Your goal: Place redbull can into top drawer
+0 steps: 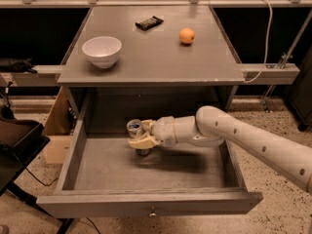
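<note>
The redbull can [135,129] stands upright inside the open top drawer [146,204], near the back left of the drawer floor. Only its silver top and a bit of its base show. My gripper [143,136] reaches in from the right and its cream fingers [142,142] are closed around the can's body. The can's base is at or just above the drawer floor; I cannot tell if it touches. The drawer is pulled fully out, with its small round knob [153,212] at the front.
On the table top [161,57] sit a white bowl [102,50] at left, a dark snack bar [149,22] at the back and an orange [186,35] at right. A black chair [14,140] stands left of the drawer. A cardboard box [54,130] sits beside it.
</note>
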Available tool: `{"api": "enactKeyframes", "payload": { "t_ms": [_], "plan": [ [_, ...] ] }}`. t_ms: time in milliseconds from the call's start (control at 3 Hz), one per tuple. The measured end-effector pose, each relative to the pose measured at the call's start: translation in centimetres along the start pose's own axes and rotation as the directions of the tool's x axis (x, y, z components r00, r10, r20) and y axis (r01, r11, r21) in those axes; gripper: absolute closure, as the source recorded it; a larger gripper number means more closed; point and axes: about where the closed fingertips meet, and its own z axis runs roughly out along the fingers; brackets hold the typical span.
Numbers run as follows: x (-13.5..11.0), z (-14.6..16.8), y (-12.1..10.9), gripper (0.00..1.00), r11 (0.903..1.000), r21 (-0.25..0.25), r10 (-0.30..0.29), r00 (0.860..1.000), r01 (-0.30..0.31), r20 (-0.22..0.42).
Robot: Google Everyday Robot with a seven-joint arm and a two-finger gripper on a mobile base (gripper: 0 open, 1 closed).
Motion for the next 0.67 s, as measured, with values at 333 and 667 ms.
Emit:
{"api": "enactKeyframes", "payload": {
  "t_ms": [333,667],
  "plan": [
    [0.04,0.08,0.00,0.82,1.0000,0.000,0.001,1.000,-0.001,-0.001],
    [0.04,0.08,0.00,0.59,1.0000,0.000,0.001,1.000,-0.001,-0.001]
  ]
}}
